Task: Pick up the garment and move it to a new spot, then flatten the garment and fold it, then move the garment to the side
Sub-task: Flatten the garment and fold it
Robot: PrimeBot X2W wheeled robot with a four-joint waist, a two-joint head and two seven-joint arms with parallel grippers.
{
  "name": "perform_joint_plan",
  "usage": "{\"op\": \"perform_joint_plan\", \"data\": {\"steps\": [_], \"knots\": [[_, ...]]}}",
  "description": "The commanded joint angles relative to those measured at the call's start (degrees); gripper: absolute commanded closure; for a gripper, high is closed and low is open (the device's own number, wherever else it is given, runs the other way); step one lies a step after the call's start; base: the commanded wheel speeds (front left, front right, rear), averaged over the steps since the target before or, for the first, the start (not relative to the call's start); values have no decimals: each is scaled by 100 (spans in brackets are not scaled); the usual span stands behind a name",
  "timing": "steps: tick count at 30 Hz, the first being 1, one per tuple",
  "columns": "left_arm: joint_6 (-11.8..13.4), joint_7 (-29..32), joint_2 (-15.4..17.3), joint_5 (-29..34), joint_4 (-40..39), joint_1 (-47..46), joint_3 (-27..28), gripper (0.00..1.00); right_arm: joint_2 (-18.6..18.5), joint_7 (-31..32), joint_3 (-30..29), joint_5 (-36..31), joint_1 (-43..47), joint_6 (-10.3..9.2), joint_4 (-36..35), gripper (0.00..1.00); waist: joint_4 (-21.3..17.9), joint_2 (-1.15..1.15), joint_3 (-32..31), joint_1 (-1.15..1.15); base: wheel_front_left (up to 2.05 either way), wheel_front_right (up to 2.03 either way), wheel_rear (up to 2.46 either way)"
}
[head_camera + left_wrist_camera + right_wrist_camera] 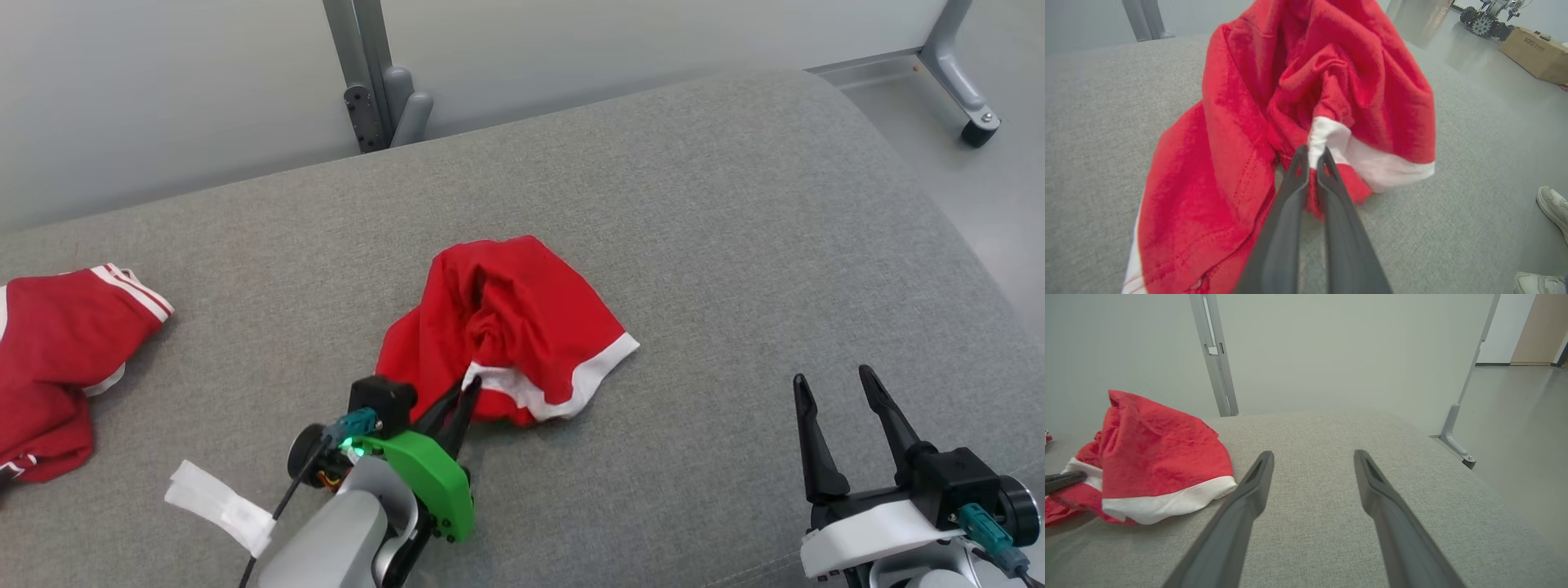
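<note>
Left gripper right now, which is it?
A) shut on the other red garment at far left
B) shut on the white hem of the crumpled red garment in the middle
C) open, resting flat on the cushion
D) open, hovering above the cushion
B: in the left wrist view the left gripper has its fingers pinched together on the white hem of the red garment.

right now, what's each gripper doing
left gripper: shut on the red garment
right gripper: open, holding nothing

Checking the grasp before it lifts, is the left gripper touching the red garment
Touching. The left wrist view shows the left gripper shut on the garment, its white hem pinched between the fingers.
</note>
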Motion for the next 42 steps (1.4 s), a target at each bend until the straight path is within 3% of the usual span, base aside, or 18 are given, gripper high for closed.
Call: {"op": "perform_joint_plan", "data": {"steps": [1, 15, 23, 30, 36, 42], "knots": [[-17, 30, 60, -54, -178, -252, -9, 100, -6, -18, 3, 43, 0, -8, 0, 0, -8, 64, -6, 0, 0, 0, 0], [40, 780, 196, 148, -1386, -1675, -38, 100, -8, -17, 100, 262, -67, -8, 71, 0, -519, 64, -59, 0, 0, 0, 0], [184, 865, 337, 155, -1356, -2475, 258, 100, -8, -17, 79, 383, -53, -8, 101, 0, -840, 64, 22, 0, 0, 0, 0], [79, 866, 727, 220, -1176, -3026, 317, 100, -8, -17, 1, 407, -72, -8, 98, 0, -885, 64, 58, 0, 0, 0, 0], [6, 1029, 927, -40, -1583, -2379, -70, 100, -6, -17, -65, 430, -28, -8, 115, 0, -740, 64, 40, 0, 0, 0, 0], [-4, 1114, 995, -240, -2326, -786, -795, 100, -7, -17, -43, 445, 7, -8, 135, 0, -532, 64, 71, 0, 0, 0, 0]]}}
